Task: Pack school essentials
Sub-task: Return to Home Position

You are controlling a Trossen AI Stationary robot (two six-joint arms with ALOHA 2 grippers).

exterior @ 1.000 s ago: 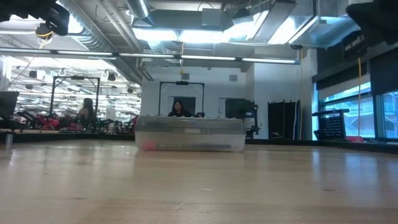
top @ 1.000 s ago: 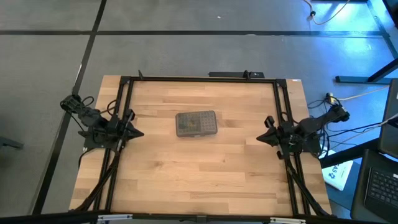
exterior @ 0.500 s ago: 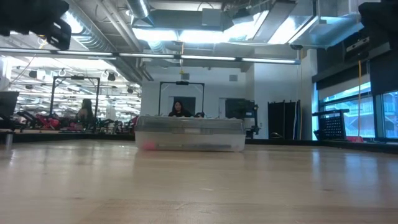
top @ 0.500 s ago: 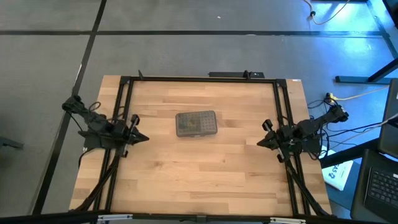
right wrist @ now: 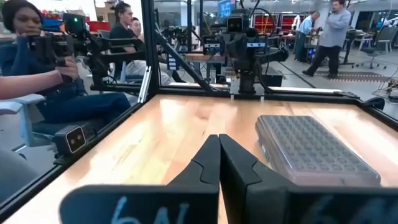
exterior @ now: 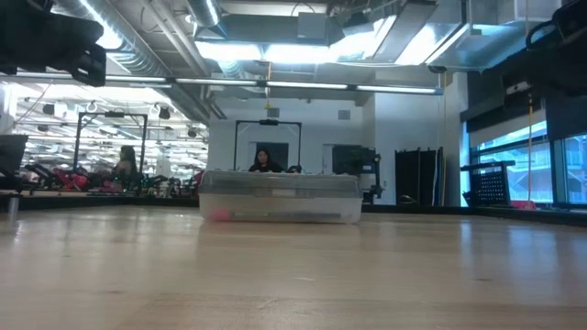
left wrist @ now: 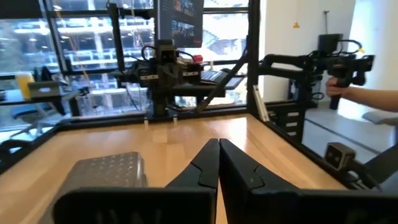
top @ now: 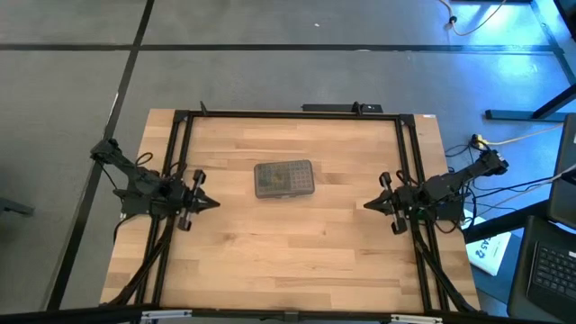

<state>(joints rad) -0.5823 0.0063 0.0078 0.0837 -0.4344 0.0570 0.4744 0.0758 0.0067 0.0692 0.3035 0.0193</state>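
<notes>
School essentials (exterior: 218,214) showed only in the low view, as a pink spot and dim shapes behind the see-through wall of the clear plastic case with a grey dotted lid (top: 284,178); which items they were could not be told. The case lay flat with its lid up, a little above and left of the middle of the high frame, on the pale wooden table (top: 297,256), with bare wood on every side of it. The left gripper (top: 209,203) sat at the left-middle of the high frame, over the table's left edge beside the black frame (top: 180,135), pointing toward the centre, well apart from the case. Its two dark fingers were pressed together with nothing between them, as the left wrist view showed (left wrist: 218,144), the case (left wrist: 106,174) lying off to the lower left of that frame. The right gripper (top: 369,204) mirrored it at the right-middle of the high frame, likewise closed on nothing (right wrist: 218,138), with the case (right wrist: 311,149) at the right of its wrist frame. A seated person (right wrist: 37,68) filled the upper left of the right wrist frame beyond the table.
</notes>
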